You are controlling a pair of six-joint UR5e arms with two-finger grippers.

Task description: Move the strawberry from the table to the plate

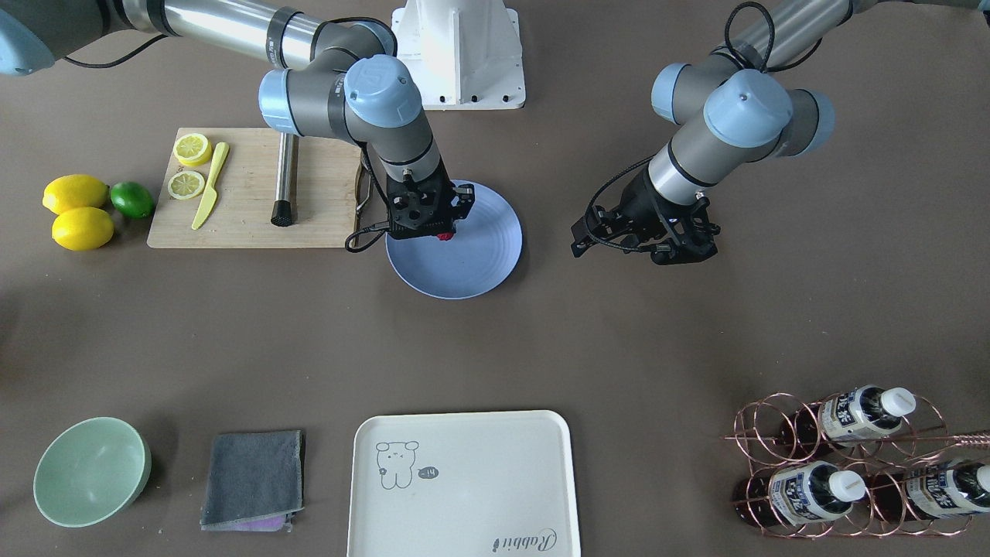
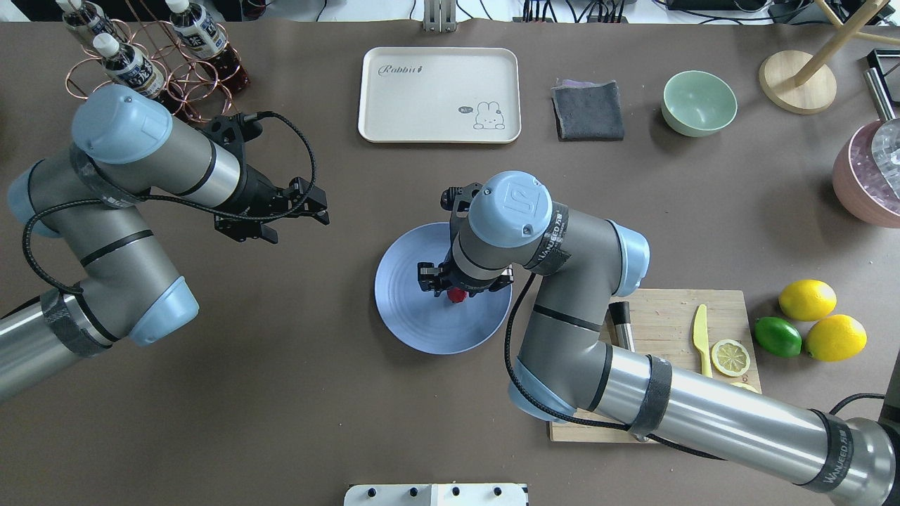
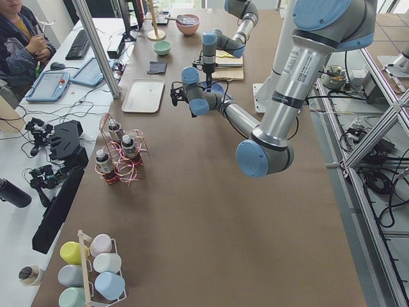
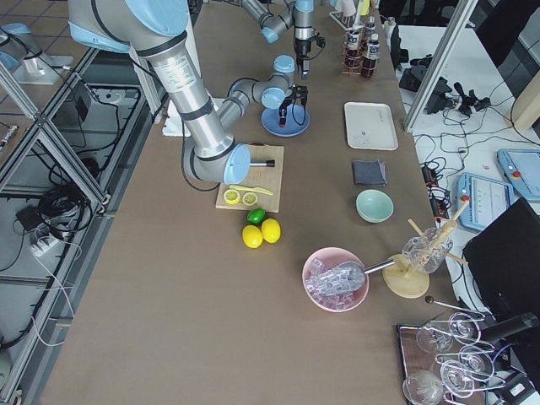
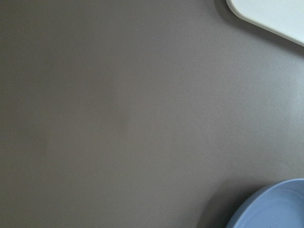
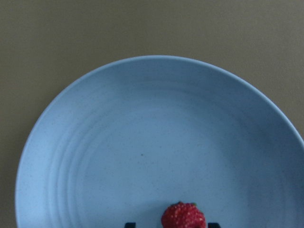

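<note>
Right wrist-mounted view: the strawberry (image 6: 184,216) sits low in the picture over the middle of the plate (image 6: 142,142). It looks roundish and bumpy, so no long axis shows, and I cannot tell which way its tip points or whether it rests on the plate. The right end effector (image 2: 457,284) hangs straight over it. Its dark tips stand apart, wider than the berry, with a gap on one side. The left end effector (image 2: 313,205) hovers over bare table (image 2: 295,393), well apart from the plate, with its fingers apart too.

The table is a broad matte grey-brown surface. In the side views a desk with keyboards runs along its far side, and a person (image 3: 19,38) sits there.

A wooden cutting board (image 1: 247,220) lies just beside the plate. It carries lemon slices (image 1: 187,184), a yellow knife (image 1: 210,186) and a steel rod (image 1: 285,182). The right arm's forearm passes above it. Two lemons (image 1: 81,228) and a lime (image 1: 132,199) lie past the board. Along the operators' edge are a mint bowl (image 1: 90,472), a grey cloth (image 1: 254,480), a cream tray (image 1: 464,495) and a wire bottle rack (image 1: 851,464).
</note>
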